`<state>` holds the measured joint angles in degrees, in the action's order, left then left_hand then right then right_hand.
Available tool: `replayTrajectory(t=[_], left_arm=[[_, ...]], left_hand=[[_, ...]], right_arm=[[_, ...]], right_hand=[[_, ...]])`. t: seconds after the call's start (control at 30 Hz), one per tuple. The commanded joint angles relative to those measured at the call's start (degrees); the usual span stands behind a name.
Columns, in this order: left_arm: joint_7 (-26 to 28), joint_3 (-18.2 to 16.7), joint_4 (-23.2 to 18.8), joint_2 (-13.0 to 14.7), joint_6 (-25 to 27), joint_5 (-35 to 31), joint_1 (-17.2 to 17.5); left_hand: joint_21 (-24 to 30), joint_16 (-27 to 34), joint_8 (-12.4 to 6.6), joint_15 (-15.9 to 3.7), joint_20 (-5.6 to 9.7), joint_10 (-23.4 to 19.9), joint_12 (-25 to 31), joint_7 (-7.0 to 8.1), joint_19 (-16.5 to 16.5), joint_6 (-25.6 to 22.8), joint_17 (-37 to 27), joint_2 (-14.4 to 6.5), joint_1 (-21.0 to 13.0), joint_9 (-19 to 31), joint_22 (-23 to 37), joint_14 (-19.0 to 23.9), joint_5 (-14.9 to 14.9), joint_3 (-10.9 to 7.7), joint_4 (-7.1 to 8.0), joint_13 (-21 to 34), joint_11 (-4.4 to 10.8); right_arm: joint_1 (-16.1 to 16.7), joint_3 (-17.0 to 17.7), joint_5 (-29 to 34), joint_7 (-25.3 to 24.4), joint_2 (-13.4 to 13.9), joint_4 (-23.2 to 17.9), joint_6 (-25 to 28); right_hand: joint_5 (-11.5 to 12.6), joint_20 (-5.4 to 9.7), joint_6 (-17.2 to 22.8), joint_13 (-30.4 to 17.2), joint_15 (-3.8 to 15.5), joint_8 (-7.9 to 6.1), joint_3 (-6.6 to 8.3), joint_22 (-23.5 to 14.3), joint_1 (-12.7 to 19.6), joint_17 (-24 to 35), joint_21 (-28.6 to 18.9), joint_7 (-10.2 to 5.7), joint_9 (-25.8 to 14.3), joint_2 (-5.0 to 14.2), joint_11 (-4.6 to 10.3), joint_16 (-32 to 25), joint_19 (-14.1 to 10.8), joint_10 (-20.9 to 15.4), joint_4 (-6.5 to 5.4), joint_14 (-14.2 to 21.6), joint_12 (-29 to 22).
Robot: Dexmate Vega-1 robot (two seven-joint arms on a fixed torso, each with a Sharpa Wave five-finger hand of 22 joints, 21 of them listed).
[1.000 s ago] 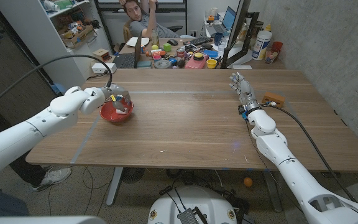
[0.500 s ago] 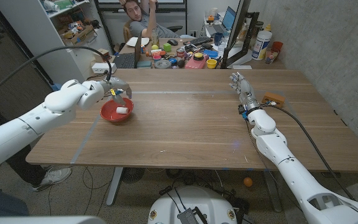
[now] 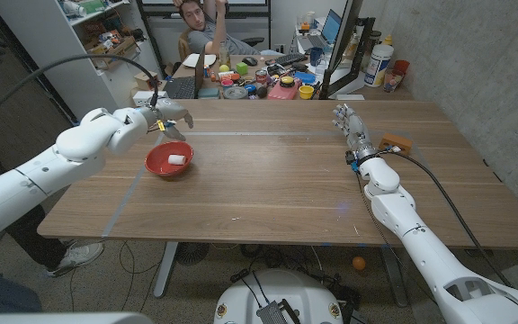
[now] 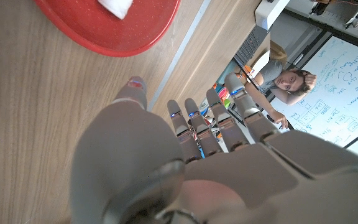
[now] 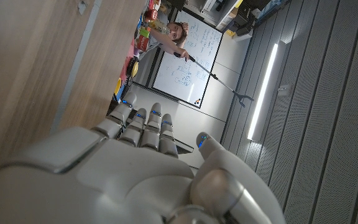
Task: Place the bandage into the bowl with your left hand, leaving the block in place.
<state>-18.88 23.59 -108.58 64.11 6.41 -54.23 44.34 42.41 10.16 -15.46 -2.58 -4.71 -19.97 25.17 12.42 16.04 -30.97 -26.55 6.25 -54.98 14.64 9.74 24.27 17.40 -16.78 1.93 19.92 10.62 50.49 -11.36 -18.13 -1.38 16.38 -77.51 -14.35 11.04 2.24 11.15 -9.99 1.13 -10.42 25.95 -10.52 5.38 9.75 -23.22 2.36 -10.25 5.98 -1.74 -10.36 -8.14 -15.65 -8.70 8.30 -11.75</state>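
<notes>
A white bandage roll (image 3: 177, 159) lies inside the red bowl (image 3: 158, 165) on the left part of the table; the bandage (image 4: 117, 7) and the bowl (image 4: 135, 37) also show in the left wrist view. My left hand (image 3: 167, 117) hovers above and behind the bowl, fingers spread and empty; the left hand (image 4: 197, 134) shows fingers stretched out. An orange wooden block (image 3: 394, 143) sits near the right edge. My right hand (image 3: 351, 129) stands just left of the block, fingers straight and holding nothing; the right hand (image 5: 148, 134) shows them extended.
A person sits behind the table at a cluttered desk (image 3: 263, 81) with cups and small items. A laptop (image 3: 183, 87) and a white power box (image 3: 145, 97) lie at the far left edge. Cables run along both arms.
My left hand has let go of the bandage, which now lies in the bowl, and has risen up and back away from it. The right arm has stayed still.
</notes>
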Motion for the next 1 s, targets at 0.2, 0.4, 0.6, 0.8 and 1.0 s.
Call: replayTrajectory(t=[0.2,0.4,0.6,0.8,1.0], left_arm=[[9.19,-5.67,-3.09,0.31,3.12,0.63,5.68],[12.49,-7.11,-3.58,0.42,3.7,1.36,7.48],[16.95,-9.05,-3.81,0.43,3.98,2.78,10.03],[26.04,-11.36,-2.47,0.08,2.78,3.88,13.02],[31.35,-13.49,-1.3,0.8,0.37,5.9,15.04]], left_hand=[[-2.0,0.19,1.29,-4.64,-2.07,2.85,-1.93,0.08,-1.35,3.33,1.06,-0.8,1.62,-0.14,0.29,-3.56,0.75,0.62,1.0,-0.88,-0.03],[-3.68,0.14,2.56,-3.54,-3.59,5.0,-3.44,0.0,-2.58,6.75,2.11,-1.16,2.56,-0.4,0.28,-6.72,1.03,1.15,1.49,-1.68,-0.49],[-7.02,0.29,4.11,-0.32,-5.96,10.0,-7.75,0.0,-4.72,12.57,4.87,-1.86,7.62,-1.01,0.35,-13.1,1.17,3.29,4.27,-3.58,-1.38],[-9.78,0.6,5.08,1.65,-7.61,13.09,-10.86,0.01,-6.54,18.53,7.42,-3.16,13.08,-1.93,0.43,-16.34,1.53,5.3,6.8,-5.1,-2.33],[-10.94,0.82,5.01,1.85,-7.73,13.95,-11.8,0.02,-7.19,20.72,8.47,-4.05,16.43,-2.28,0.53,-16.94,1.65,6.44,7.8,-5.76,-2.9]], right_arm=[[-0.04,0.44,-0.34,0.83,0.34,0.14,-0.59],[0.24,0.59,-0.42,0.92,0.49,-0.13,-0.74],[0.64,0.67,-0.42,0.78,0.56,-0.59,-0.91],[2.18,0.66,0.28,-0.89,0.64,-2.96,-0.73],[4.58,0.31,1.28,-3.58,0.36,-6.13,-0.64]], right_hand=[[0.32,0.93,0.29,-0.27,-0.06,-0.23,0.38,-0.3,-0.5,0.06,0.44,0.12,-0.12,2.59,-0.14,0.13,-0.52,-0.35,0.15,0.16,0.15],[0.32,1.0,0.28,-0.27,-0.03,-0.23,0.4,-0.3,-0.5,0.05,0.49,0.08,-0.12,2.59,-0.2,0.12,-0.57,-0.4,0.15,0.18,0.13],[0.32,1.03,0.32,-0.27,0.04,-0.24,0.4,-0.31,-0.52,0.04,0.57,0.06,-0.12,2.56,-0.09,0.13,-0.56,-0.36,0.15,0.19,0.15],[0.32,1.02,0.34,-0.27,0.02,-0.25,0.41,-0.31,-0.52,0.04,0.63,0.05,-0.11,2.57,-0.01,0.13,-0.6,-0.34,0.15,0.23,0.16],[0.32,0.96,0.38,-0.27,0.02,-0.27,0.4,-0.31,-0.55,0.04,0.71,0.04,-0.12,2.52,-0.08,0.14,-0.61,-0.4,0.15,0.23,0.14]])
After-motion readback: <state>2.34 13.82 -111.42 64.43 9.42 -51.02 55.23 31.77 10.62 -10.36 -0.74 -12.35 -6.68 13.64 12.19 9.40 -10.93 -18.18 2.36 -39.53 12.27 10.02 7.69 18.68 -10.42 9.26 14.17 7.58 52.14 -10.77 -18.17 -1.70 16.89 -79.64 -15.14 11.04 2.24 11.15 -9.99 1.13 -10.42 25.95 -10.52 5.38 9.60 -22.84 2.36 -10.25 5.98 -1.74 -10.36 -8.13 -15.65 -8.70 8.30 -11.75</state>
